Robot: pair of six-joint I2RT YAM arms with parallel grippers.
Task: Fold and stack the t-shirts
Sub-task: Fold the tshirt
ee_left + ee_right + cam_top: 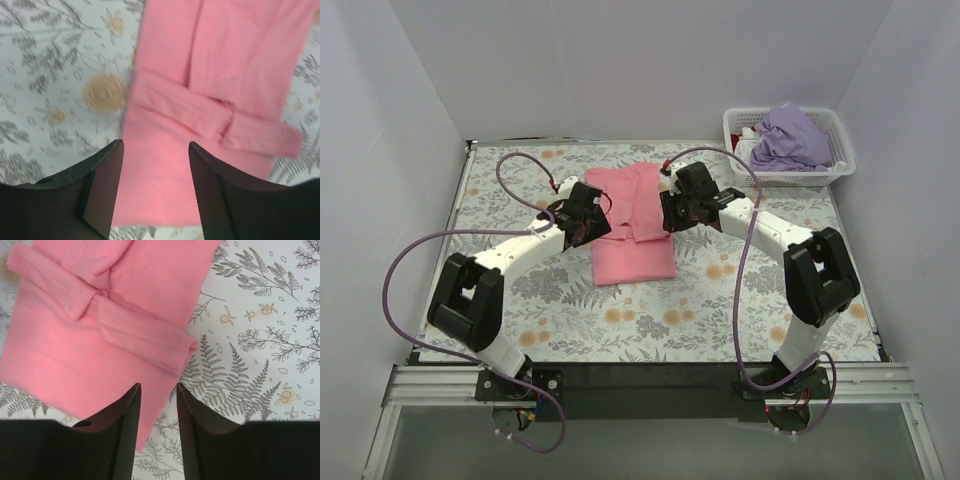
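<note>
pink folded t-shirt (632,250) on floral tablecloth (620,310), left fingers (102,190) and right fingers (125,435) apart above it

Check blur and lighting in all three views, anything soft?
Left wrist: soft, motion-blurred, salmon pink cloth t-shirt edges smeared. Right wrist: sharp, fern print on the floral-patterned tablecloth crisp. Top external: even light, faint shadows, no glare.

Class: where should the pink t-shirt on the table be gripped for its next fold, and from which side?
Probably its two near corners, pinched from above at the left and right edges. The pink t-shirt lies flat as a long strip, sleeves already folded in, so lifting that short end would fold it in half.
</note>
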